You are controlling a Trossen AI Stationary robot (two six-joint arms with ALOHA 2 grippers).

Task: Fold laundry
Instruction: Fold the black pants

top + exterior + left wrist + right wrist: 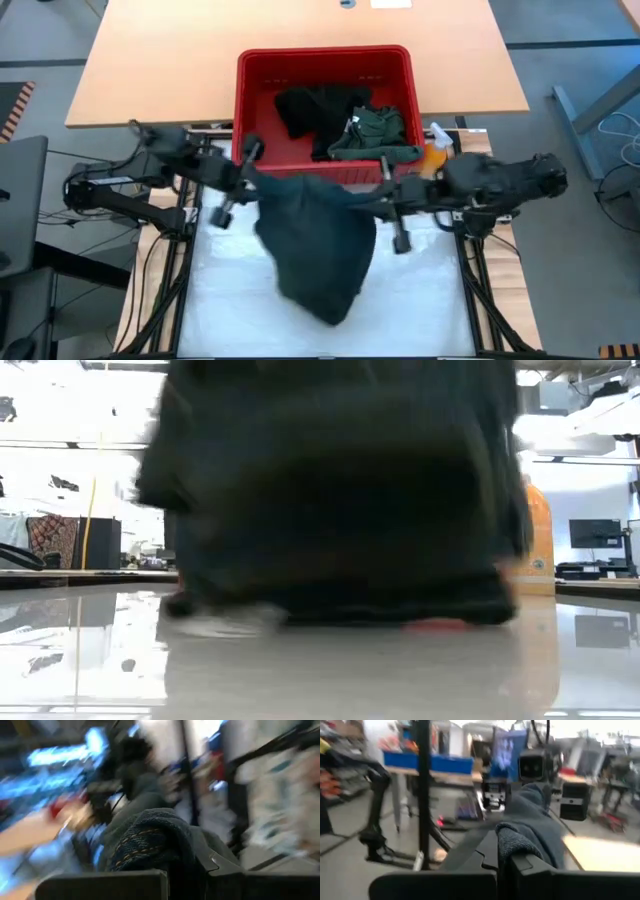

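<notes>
A dark teal garment hangs stretched between my two grippers above the white table top, and it fills the middle of the low view. My left gripper is shut on its left upper end, just in front of the red basket. My right gripper is shut on its right upper end. A black garment and a green shirt lie inside the basket. My left gripper pinches a bunched, stitched edge of the teal garment between its two fingers, several layers thick. The cloth hangs below the hold. My right gripper pinches a bunched upper edge of the garment between its two fingers. The cloth runs across to the other arm and droops below; its lower end reaches the table.
The red plastic basket stands at the far side of the work area, right behind both grippers. An orange spray bottle stands by its right corner and also shows in the low view. The white table top lies open on the near side.
</notes>
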